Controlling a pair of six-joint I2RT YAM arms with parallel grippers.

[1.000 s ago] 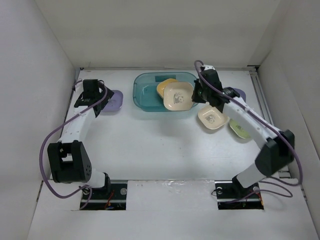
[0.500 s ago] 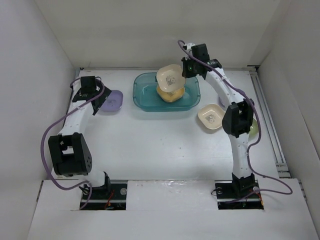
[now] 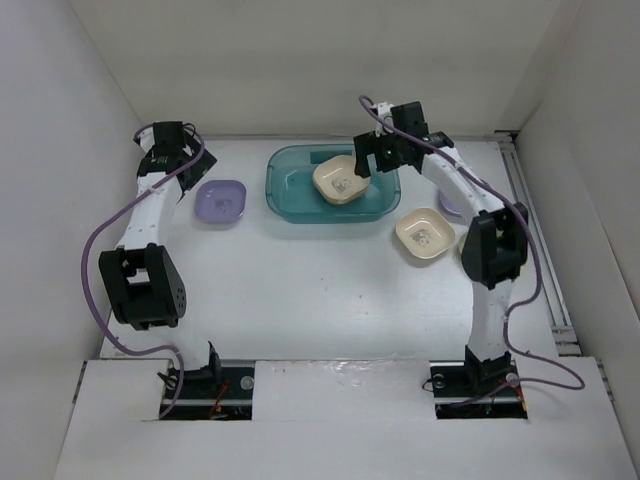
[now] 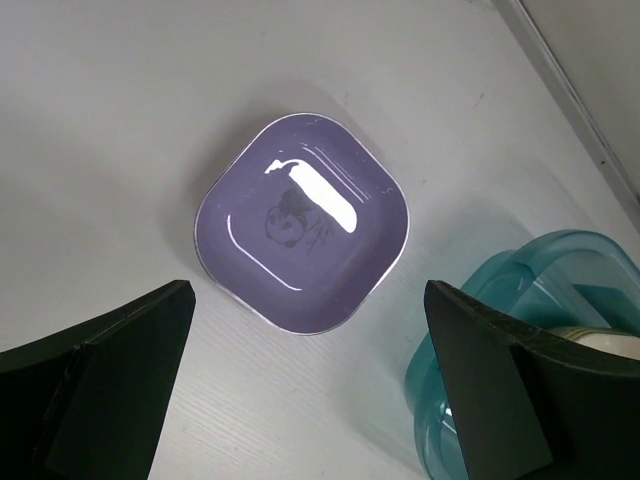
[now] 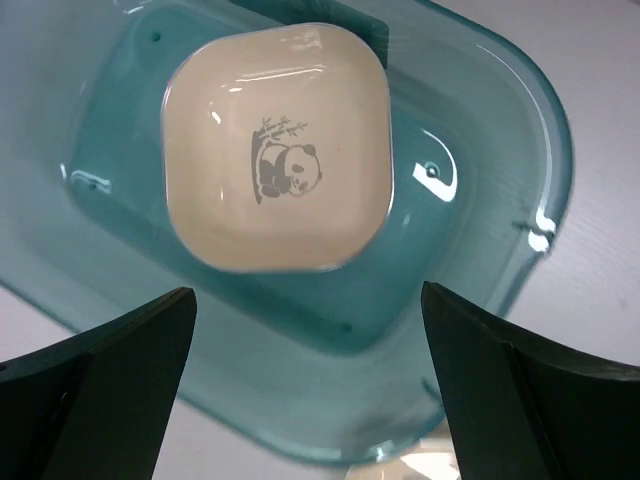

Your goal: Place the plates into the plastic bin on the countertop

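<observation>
One cream plate now lies in the plastic bin; a moment ago the right gripper held it tilted above. Its jaws stand wide and empty, so I judge this plate delivered. Only the left wrist view shows clearly the left gripper spread open over the lavender plate.

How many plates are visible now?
5: cream plate in the bin; lavender plate left of it; second cream plate right of it; lavender and green slivers behind the right arm. More may be hidden.
</observation>
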